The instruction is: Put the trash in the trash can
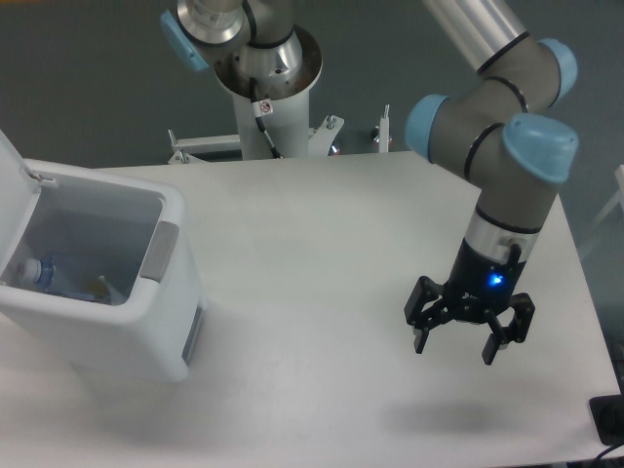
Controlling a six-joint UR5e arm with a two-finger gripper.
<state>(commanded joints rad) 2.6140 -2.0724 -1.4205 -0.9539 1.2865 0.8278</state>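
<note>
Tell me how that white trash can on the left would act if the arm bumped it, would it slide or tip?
The trash can is thin-looking white plastic holding only a bottle and other small items, so it is probably light and would slide on the smooth table. Its boxy shape suggests it resists tipping, though the raised lid may shift weight backward. The open gripper hangs well away from it.
</note>
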